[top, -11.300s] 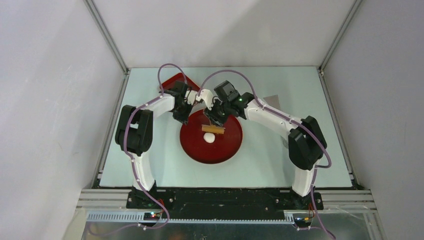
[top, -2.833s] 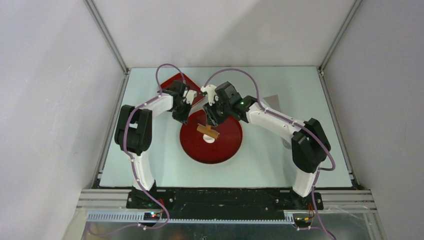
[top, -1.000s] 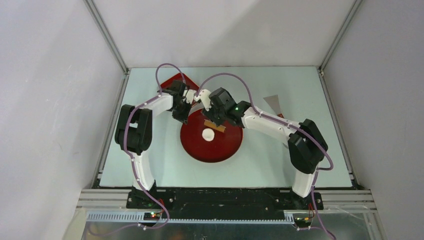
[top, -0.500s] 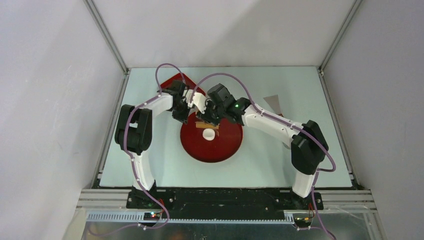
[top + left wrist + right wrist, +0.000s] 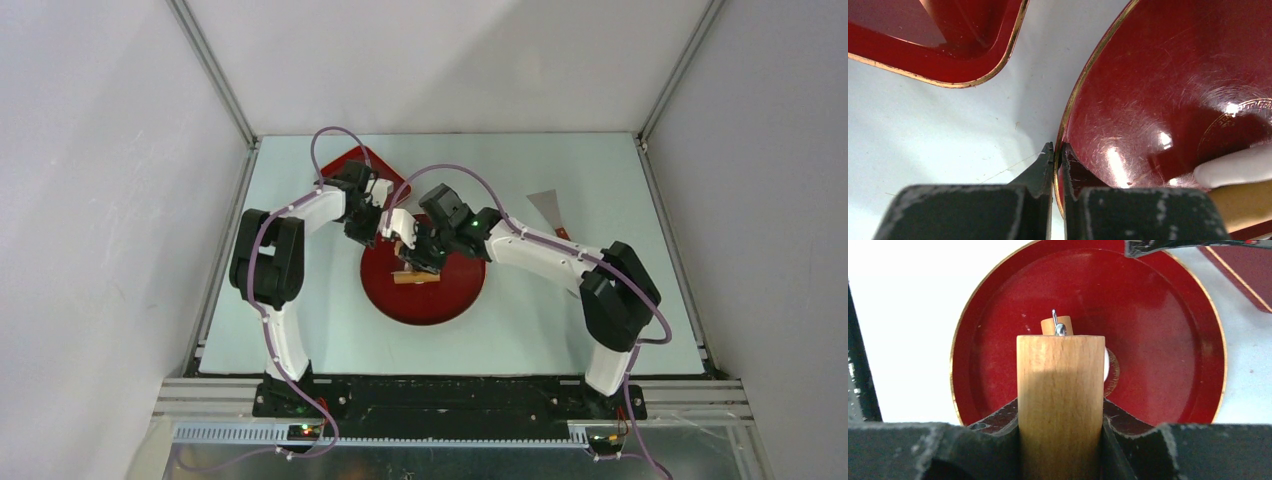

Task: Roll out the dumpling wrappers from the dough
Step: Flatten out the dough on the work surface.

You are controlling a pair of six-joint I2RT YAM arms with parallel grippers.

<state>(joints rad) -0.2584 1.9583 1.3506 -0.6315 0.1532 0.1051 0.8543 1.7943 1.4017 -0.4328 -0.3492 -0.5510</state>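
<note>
1. The right gripper (image 5: 1060, 415) clamps a wooden pin (image 5: 1060, 385) between its fingers. The pin points straight out from the jaws over a round red plate (image 5: 1168, 315), and a small metal hook shows at the pin's far end.
2. From above, the pin (image 5: 415, 277) lies across the middle of the plate (image 5: 440, 305), with the right gripper (image 5: 420, 255) bent low over it.
3. The wrapper sits at the plate's centre, pressed under the pin. Only a white sliver (image 5: 1106, 365) shows at the pin's right side. The left wrist view catches a rounded white edge (image 5: 1230, 167) against the wood; its full outline is hidden.
4. The left gripper (image 5: 1057, 152) has its fingers drawn narrow, pinching the plate's gold rim at the far-left edge. One finger is outside over the table (image 5: 923, 140), the other inside the plate (image 5: 1158, 90).
5. A red square tray (image 5: 350, 160) rests on the table just beyond the left gripper (image 5: 368, 232), close to the plate but apart from it.
6. A metal scraper (image 5: 545, 203) lies on the table well to the right, its handle running under the right arm.
</note>
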